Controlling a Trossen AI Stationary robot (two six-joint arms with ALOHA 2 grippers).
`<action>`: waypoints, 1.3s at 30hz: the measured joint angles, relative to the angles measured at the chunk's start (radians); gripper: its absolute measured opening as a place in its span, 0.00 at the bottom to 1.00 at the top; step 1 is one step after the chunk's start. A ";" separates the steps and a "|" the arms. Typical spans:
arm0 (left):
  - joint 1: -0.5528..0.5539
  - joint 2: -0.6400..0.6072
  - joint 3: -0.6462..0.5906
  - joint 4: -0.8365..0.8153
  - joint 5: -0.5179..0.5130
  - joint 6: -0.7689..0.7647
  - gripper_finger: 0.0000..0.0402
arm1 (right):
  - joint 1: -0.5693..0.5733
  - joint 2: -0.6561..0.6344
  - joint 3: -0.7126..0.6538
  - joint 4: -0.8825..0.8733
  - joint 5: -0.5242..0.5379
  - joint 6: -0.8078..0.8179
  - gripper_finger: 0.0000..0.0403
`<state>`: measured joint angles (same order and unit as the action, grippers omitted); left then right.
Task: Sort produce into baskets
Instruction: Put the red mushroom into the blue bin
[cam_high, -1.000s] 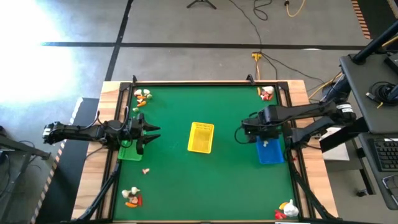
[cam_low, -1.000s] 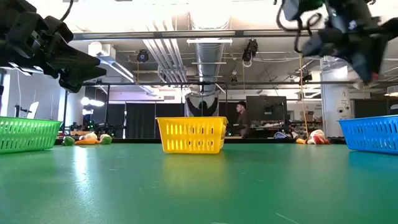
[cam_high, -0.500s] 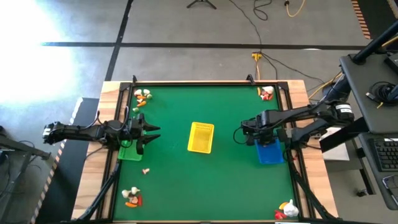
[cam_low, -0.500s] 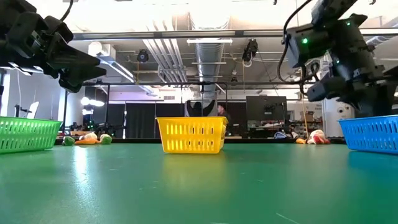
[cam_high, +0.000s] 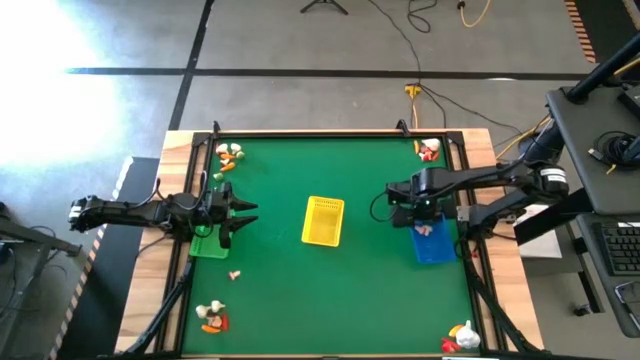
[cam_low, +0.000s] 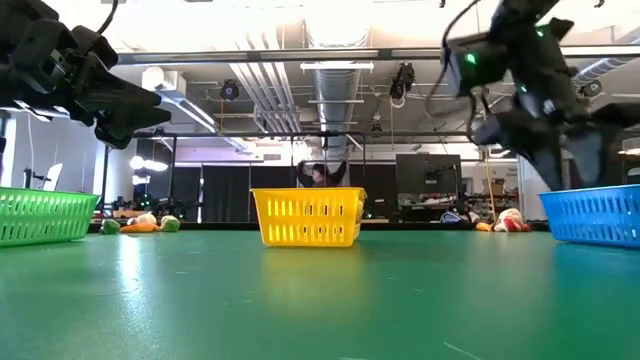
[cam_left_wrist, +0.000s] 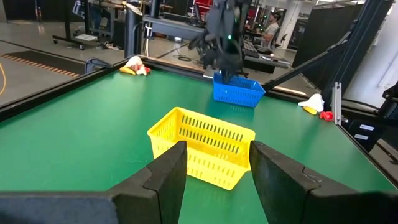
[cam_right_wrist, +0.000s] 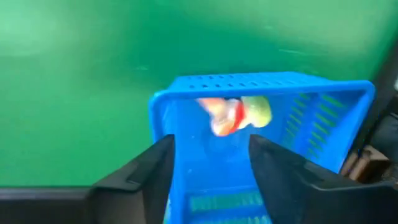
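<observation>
Blue basket (cam_right_wrist: 186, 99) under open right hand (cam_right_wrist: 210, 158), red-and-white piece (cam_right_wrist: 227, 116) inside

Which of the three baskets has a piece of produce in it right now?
The blue basket, under the right tool: a red-and-white piece shows inside it. The yellow basket looks empty; the green basket is partly hidden by the left tool.

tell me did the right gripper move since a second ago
Yes. In the high view the right gripper has stayed over the blue basket, shifting slightly toward the table's middle, and its fingers now stand open above a red-and-white piece.
</observation>
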<state>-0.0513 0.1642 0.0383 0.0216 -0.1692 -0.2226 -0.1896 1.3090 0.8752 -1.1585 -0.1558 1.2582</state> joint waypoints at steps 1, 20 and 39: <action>0.000 0.000 0.000 0.000 0.000 0.000 0.39 | -0.017 -0.005 0.023 -0.011 0.006 -0.014 0.53; 0.000 0.001 0.000 0.000 0.000 0.000 0.39 | -0.643 0.065 0.106 0.243 0.246 -0.252 0.56; 0.000 0.001 0.000 0.000 0.000 0.000 0.39 | -0.756 0.243 0.051 0.438 0.421 -0.247 0.53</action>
<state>-0.0514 0.1650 0.0383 0.0219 -0.1692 -0.2228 -0.9451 1.5524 0.9264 -0.7204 0.2648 1.0116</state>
